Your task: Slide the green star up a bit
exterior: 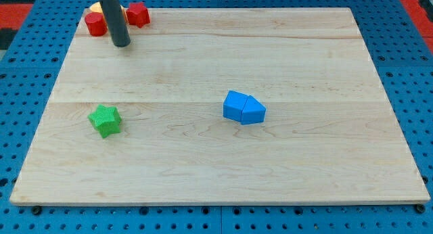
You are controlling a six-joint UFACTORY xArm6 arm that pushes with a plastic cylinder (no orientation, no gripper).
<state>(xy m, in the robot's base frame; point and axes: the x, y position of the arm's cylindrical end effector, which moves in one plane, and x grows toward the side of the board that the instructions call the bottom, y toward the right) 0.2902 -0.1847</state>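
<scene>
Camera view shows my rod coming down from the view's top edge, left of centre, leaning slightly so that its lower part sits a little further right than its upper part; my tip (121,44) rests on the wooden board (203,159) near the board's top left corner; no gripper or hand is fitted, so there is no grip to describe, only the plain dark rod end, which touches no block that I can make out.

Just left of the rod lies a red round block (95,24), with a yellow block (96,7) partly hidden behind it and the rod, its shape not clear; just right of the rod sits a red block (138,14) with an angular outline; the rod stands between the two red pieces.

The green star (105,120) lies well below my tip, towards the view's bottom left, on the left part of the board and apart from everything else; my tip is above it and slightly to its right.

Right of centre, a blue block (235,106) and a blue triangular block (254,111) sit touching each other, well apart from the star and from my tip.
</scene>
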